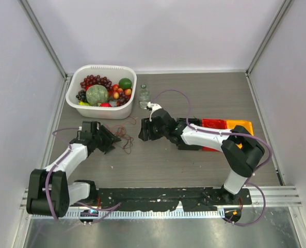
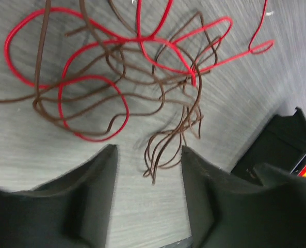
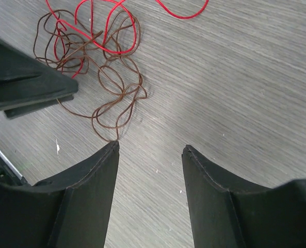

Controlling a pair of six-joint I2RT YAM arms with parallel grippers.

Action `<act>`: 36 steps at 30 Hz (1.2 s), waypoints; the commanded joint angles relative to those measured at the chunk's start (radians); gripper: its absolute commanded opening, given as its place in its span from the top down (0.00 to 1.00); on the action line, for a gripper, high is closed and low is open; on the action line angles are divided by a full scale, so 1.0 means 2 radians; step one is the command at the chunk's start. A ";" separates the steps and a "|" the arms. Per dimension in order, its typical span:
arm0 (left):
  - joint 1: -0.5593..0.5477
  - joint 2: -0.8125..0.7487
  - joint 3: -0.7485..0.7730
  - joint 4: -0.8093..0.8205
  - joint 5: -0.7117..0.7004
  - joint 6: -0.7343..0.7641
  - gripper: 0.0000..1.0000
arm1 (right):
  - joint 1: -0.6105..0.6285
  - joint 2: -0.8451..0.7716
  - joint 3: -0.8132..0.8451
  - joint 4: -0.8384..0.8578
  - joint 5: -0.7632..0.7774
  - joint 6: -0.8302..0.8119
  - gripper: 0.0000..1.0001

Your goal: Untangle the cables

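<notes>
Red and brown cables [image 1: 124, 135] lie between left tool [image 2: 148, 155] and right tool [image 3: 150, 150] — ungripped.

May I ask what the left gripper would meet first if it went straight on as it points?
Most likely the cables: a dark brown loop lies just ahead of the left gripper, though depth is unclear.

Bright, even light fell from overhead in all three views, leaving only faint, soft shadows beneath the cables [image 2: 160, 82] on the table [image 2: 29, 155]. The left wrist view looked slightly smeared, with the left gripper's fingers [image 2: 91, 196] dark and out of focus. The metal strip [image 1: 194, 227] along the near edge showed a dull sheen.
</notes>
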 commanded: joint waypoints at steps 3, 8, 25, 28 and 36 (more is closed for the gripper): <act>-0.001 0.062 0.014 0.118 0.027 0.005 0.74 | 0.000 -0.039 -0.026 0.046 -0.010 0.009 0.43; -0.001 -0.006 0.028 0.046 0.047 0.029 1.00 | 0.000 -0.030 -0.028 0.082 -0.054 0.019 0.27; -0.001 -0.212 0.238 -0.077 0.196 0.038 1.00 | 0.040 0.178 0.144 0.132 -0.074 0.093 0.35; -0.001 -0.205 0.375 -0.095 0.171 0.071 1.00 | 0.039 0.178 0.128 0.122 -0.052 0.098 0.41; -0.001 -0.120 0.670 -0.132 0.129 0.121 1.00 | 0.019 0.163 0.118 0.052 0.054 0.061 0.52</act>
